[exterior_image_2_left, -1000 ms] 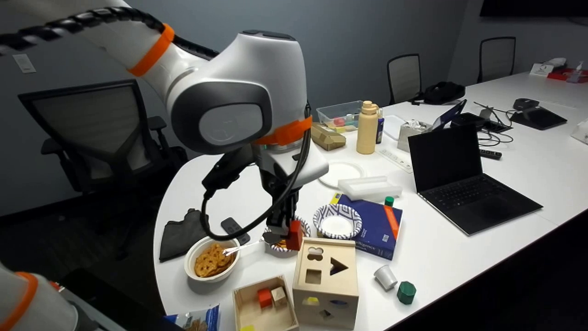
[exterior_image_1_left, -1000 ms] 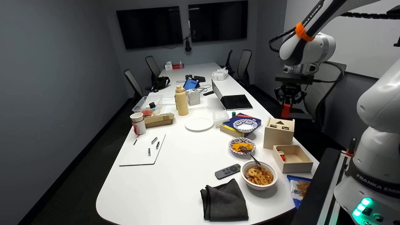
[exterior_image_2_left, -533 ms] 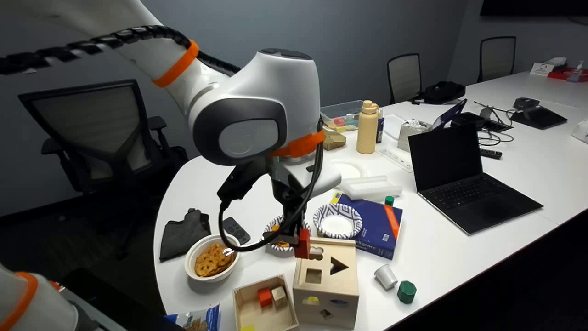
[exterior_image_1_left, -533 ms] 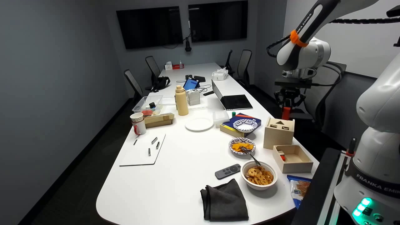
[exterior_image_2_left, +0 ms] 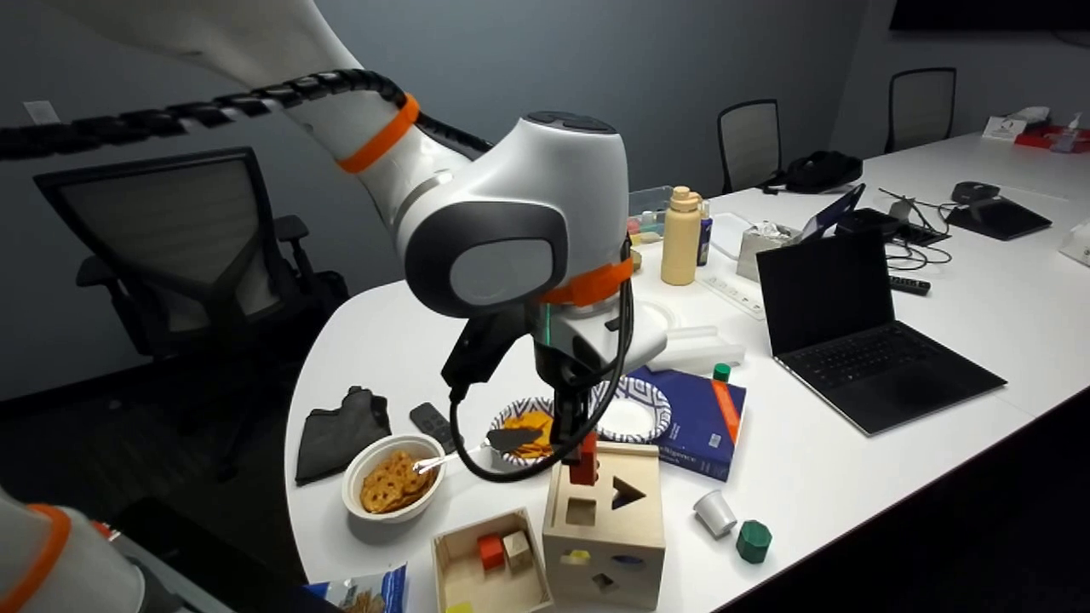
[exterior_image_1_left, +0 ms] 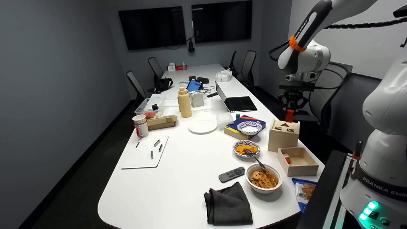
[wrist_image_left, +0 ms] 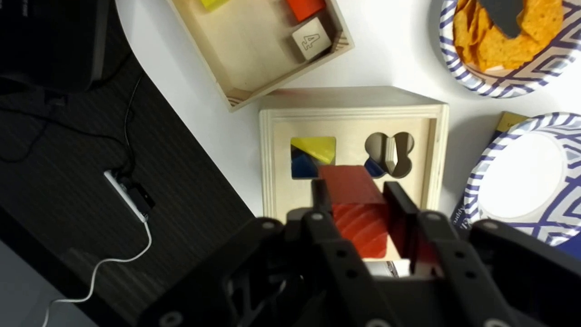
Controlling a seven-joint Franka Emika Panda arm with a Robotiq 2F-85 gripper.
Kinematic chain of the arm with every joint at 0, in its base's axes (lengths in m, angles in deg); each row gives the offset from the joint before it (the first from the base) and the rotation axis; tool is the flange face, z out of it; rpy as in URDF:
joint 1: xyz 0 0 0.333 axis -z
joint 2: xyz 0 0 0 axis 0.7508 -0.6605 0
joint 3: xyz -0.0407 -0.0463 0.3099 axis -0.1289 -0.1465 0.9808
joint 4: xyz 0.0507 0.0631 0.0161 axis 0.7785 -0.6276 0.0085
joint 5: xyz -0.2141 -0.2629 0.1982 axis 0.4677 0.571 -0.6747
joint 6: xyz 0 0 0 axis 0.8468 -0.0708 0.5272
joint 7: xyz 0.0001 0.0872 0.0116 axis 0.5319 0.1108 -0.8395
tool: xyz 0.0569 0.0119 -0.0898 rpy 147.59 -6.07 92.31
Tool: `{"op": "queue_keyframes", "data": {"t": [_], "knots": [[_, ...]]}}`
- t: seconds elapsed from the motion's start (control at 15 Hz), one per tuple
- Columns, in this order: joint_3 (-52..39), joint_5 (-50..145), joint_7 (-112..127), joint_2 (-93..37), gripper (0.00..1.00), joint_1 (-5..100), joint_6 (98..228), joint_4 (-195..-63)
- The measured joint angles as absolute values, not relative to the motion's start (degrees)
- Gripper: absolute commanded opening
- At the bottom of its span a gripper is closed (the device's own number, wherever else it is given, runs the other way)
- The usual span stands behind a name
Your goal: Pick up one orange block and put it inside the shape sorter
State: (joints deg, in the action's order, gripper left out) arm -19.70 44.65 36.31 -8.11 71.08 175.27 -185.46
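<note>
Tool [wrist_image_left: 356, 195] clamped on orange block [wrist_image_left: 361, 227], lower centre of wrist view, above shape sorter [wrist_image_left: 349, 127]; clearance to its top hard to judge.

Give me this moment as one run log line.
hand: closed on orange block | position: above shape sorter | insertion: not yet done

One gripper [wrist_image_left: 355, 195] clasps one orange block [wrist_image_left: 358, 227]; one more orange block [wrist_image_left: 306, 7] lies lower, off to the gripper's side, in one tray [wrist_image_left: 245, 59] with one wooden block [wrist_image_left: 312, 40] and one yellow piece [wrist_image_left: 213, 3]. Under the gripper: one sorter [exterior_image_2_left: 605, 528], three holes [exterior_image_2_left: 582, 511] in its top. Lower and aside from the gripper: two patterned bowls [wrist_image_left: 494, 85] [wrist_image_left: 522, 177], one white bowl [exterior_image_1_left: 265, 190]. Well apart from it: one laptop [exterior_image_2_left: 886, 366], one plate [exterior_image_1_left: 202, 126], two wall screens [exterior_image_1_left: 152, 28] [exterior_image_1_left: 222, 20].
</note>
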Motion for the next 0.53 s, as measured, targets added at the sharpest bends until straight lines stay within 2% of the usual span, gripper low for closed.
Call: {"op": "queue_keyframes", "data": {"t": [0.53], "knots": [[-20.58,39.69,28.21,-13.23,0.08,70.83,175.7,-183.66]]}}
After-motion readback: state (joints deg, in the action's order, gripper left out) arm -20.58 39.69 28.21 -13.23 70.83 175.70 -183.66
